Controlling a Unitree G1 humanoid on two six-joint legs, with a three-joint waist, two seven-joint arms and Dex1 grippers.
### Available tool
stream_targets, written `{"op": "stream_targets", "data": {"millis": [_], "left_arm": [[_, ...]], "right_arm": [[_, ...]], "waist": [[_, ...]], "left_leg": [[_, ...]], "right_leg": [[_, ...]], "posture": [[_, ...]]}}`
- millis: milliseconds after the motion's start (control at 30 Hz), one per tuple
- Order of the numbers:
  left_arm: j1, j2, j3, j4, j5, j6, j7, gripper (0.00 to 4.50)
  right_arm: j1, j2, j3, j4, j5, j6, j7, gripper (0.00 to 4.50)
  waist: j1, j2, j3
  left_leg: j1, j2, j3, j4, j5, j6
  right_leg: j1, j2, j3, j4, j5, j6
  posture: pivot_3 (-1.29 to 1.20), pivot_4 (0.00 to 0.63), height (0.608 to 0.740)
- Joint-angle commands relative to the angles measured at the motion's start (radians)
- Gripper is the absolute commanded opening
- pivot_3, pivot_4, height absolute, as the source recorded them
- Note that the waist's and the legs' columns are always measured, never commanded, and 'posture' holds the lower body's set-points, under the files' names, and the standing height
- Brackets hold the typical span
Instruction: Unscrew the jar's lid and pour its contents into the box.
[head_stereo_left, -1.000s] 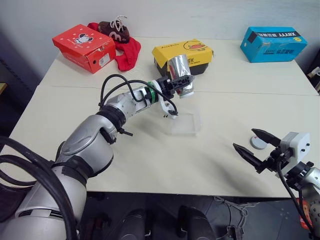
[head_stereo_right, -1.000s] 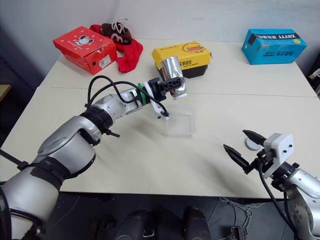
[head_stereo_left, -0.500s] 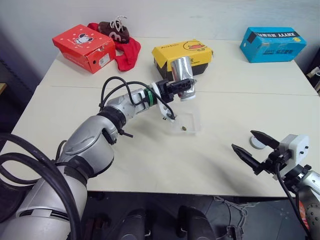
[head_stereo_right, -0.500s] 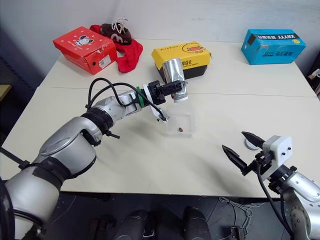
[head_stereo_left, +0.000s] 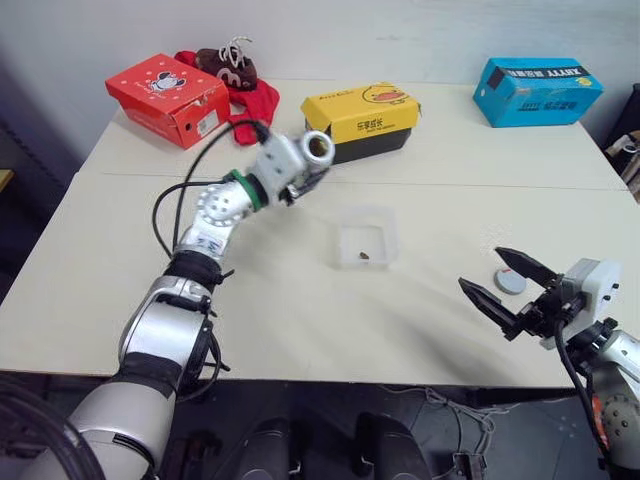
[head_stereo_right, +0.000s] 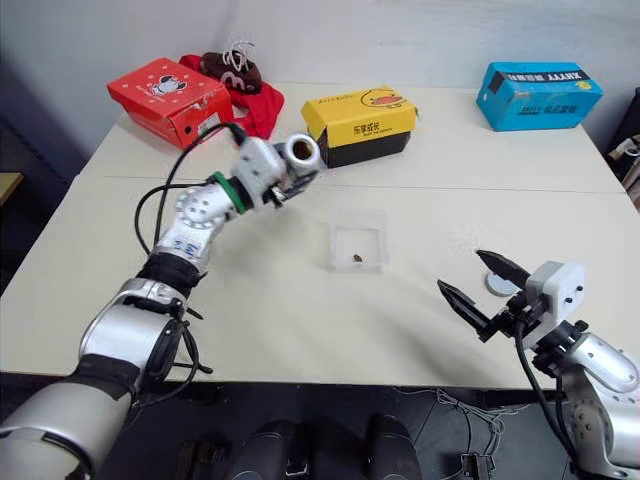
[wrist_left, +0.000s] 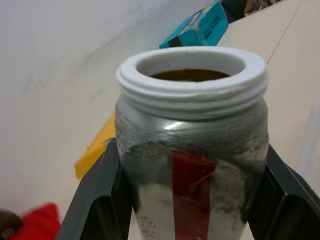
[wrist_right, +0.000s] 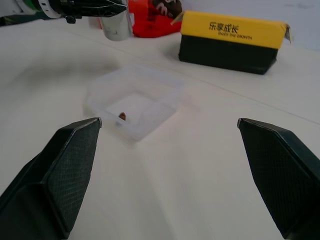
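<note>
Jar (head_stereo_left: 317, 150) in my left gripper (head_stereo_left: 305, 165), held above the table (head_stereo_left: 300, 310) well to the left of the box (head_stereo_left: 365, 237) and in front of the yellow-lidded black box (head_stereo_left: 364, 122). I read the two black fingers (wrist_left: 97, 195) as pinching the jar's body from either side, just below its white threaded neck; the red label strip runs along the wall between them. The jar's mouth is uncapped and faces the head camera. From the left wrist view I see only a dark brownish interior through the opening and cannot tell whether anything is inside.

Box: a clear shallow tray resting flat on the table near its middle, with one small dark brown bit, the contents (head_stereo_left: 366, 254), lying on its floor toward the near wall.

Lid (head_stereo_left: 511, 283): lying flat on the table at the right, well apart from the box and just behind my right gripper (head_stereo_left: 498, 291).

Right gripper: I see its jaws spread wide with nothing between them, hovering low near the table's front edge and pointing toward the box; in its wrist view the box sits between the two fingers (wrist_right: 60, 165), farther along the table.

Background: a red shoebox (head_stereo_left: 167, 95) with a red cloth (head_stereo_left: 256, 100) and a brown shoe (head_stereo_left: 226, 66) at the far left corner; a blue carton (head_stereo_left: 537, 90) at the far right.
</note>
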Motion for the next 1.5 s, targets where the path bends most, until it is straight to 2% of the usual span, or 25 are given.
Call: {"op": "stream_targets", "data": {"millis": [33,167,233,367,500,633,833,967,1067,1233,1367,1500], "left_arm": [[0.071,0.039,0.121,-0.189,-0.164,0.279,-0.067,2.35],[0.236,0.108,0.343,-0.357,-0.318,0.502,0.055,2.35],[0.315,0.129,0.417,-0.430,-0.342,0.530,0.111,2.35],[0.482,0.181,0.529,-0.484,-0.313,0.471,0.193,2.35],[0.571,0.191,0.531,-0.454,-0.259,0.332,0.172,2.35],[0.584,0.174,0.496,-0.410,-0.197,0.194,0.169,2.35],[0.591,0.157,0.484,-0.320,-0.171,0.120,0.179,2.35],[0.598,0.153,0.501,-0.311,-0.197,0.114,0.174,3.69],[0.622,0.150,0.499,-0.338,-0.209,0.130,0.156,4.48],[0.710,0.163,0.501,-0.435,-0.230,0.195,0.131,4.48],[0.787,0.215,0.514,-0.491,-0.232,0.256,0.104,4.48],[0.871,0.289,0.512,-0.543,-0.247,0.280,-0.013,4.48]], "right_arm": [[-0.036,0.033,0.006,0.026,0.009,-0.114,0.068,4.47],[-0.084,0.065,0.061,0.068,-0.034,-0.231,0.127,4.47],[-0.104,0.079,0.073,0.079,-0.044,-0.267,0.129,4.47],[-0.138,0.082,0.107,0.091,-0.053,-0.301,0.145,4.47],[-0.149,0.065,0.131,0.097,-0.052,-0.302,0.172,4.47],[-0.153,0.046,0.148,0.087,-0.035,-0.274,0.191,4.47],[-0.138,0.013,0.143,0.040,-0.006,-0.200,0.180,4.47],[-0.121,0.004,0.128,0.026,-0.003,-0.183,0.171,4.50],[-0.106,0.002,0.118,0.016,-0.002,-0.175,0.163,4.50],[-0.037,-0.013,0.077,-0.029,0.013,-0.157,0.140,4.50],[0.056,-0.028,0.011,-0.078,0.041,-0.125,0.114,4.50],[0.133,-0.046,-0.073,-0.083,0.084,-0.084,0.107,4.50]], "waist": [[-0.009,0.000,0.000],[-0.024,0.000,0.000],[-0.037,0.000,0.000],[-0.038,0.000,0.000],[-0.015,-0.001,-0.001],[0.002,-0.002,-0.001],[-0.010,-0.002,-0.001],[-0.014,-0.002,-0.001],[-0.015,-0.002,-0.001],[-0.015,-0.002,-0.002],[-0.014,-0.002,-0.001],[-0.014,-0.002,-0.002]], "left_leg": [[0.001,0.000,0.000,0.000,0.000,0.000],[0.002,0.000,-0.001,0.000,0.000,0.000],[0.005,0.001,0.000,-0.002,-0.001,-0.001],[0.007,0.001,0.000,-0.002,-0.001,-0.002],[0.011,0.000,0.000,-0.002,-0.003,-0.003],[0.011,0.000,-0.001,-0.002,-0.007,-0.009],[0.011,0.002,0.001,-0.003,-0.009,-0.010],[0.012,0.002,0.002,-0.003,-0.009,-0.010],[0.012,0.002,0.002,-0.003,-0.009,-0.009],[0.012,0.002,0.002,-0.004,-0.009,-0.008],[0.012,0.002,0.002,-0.005,-0.011,-0.010],[0.013,0.003,0.002,-0.008,-0.011,-0.011]], "right_leg": [[0.001,0.000,0.000,0.001,0.000,0.000],[0.001,0.000,0.001,0.002,0.000,0.000],[0.001,0.000,0.003,0.003,0.000,0.000],[0.004,-0.001,0.003,0.003,0.000,0.000],[0.007,-0.005,0.003,0.003,0.000,-0.001],[0.007,-0.007,0.006,0.001,0.000,-0.002],[0.005,-0.006,0.007,0.002,0.000,-0.002],[0.005,-0.006,0.006,0.002,0.000,-0.002],[0.005,-0.006,0.006,0.002,0.000,-0.002],[0.005,-0.006,0.007,0.001,0.000,-0.002],[0.005,-0.006,0.011,-0.001,0.000,-0.002],[0.005,-0.006,0.015,-0.007,0.000,-0.002]], "posture": [[0.00,0.150,0.740],[0.00,0.150,0.740],[0.00,0.150,0.740],[0.00,0.150,0.740],[0.00,0.150,0.740],[0.00,0.150,0.740],[0.00,0.150,0.740],[0.00,0.150,0.740],[0.00,0.150,0.740],[0.00,0.150,0.740],[0.00,0.150,0.740],[0.00,0.150,0.740]]}}
